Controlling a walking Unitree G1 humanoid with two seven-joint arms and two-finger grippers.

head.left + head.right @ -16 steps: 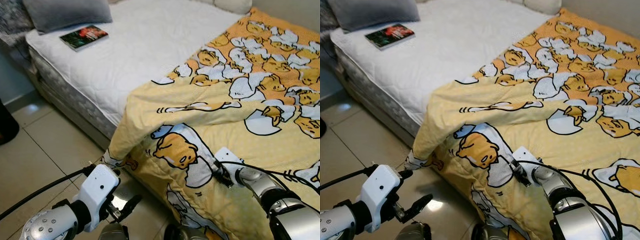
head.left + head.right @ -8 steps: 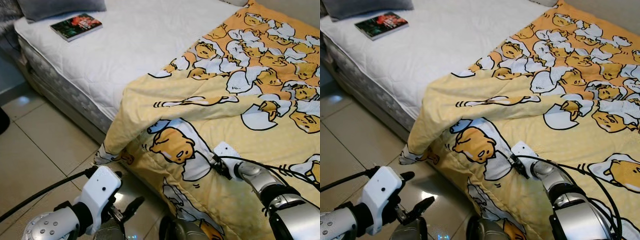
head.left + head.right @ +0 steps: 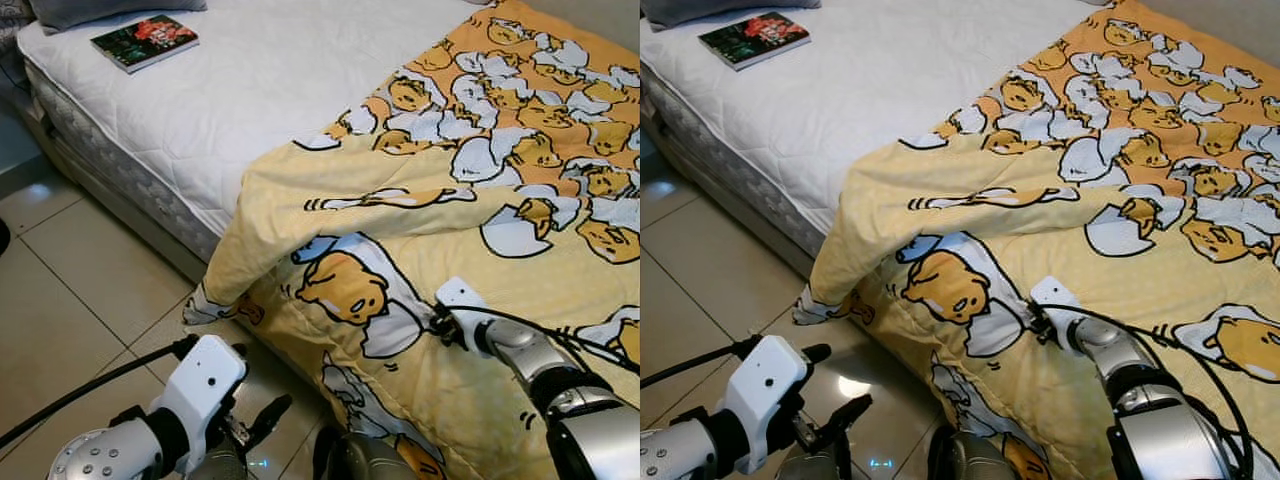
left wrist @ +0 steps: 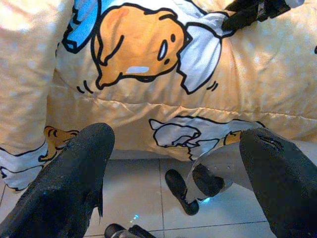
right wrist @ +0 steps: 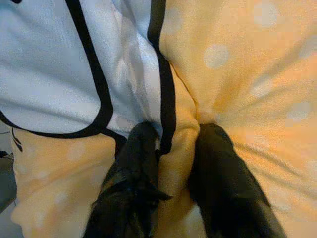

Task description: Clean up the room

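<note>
Evidently bed-making is the step in hand: the right gripper (image 5: 171, 163) has its fingers pinched on a fold of the yellow blanket (image 3: 480, 200) draped off the bed's (image 3: 260, 90) 6 o'clock edge, needing a pull toward 11 o'clock, while the left gripper (image 4: 173, 163) hangs spread wide, holding nothing.
</note>
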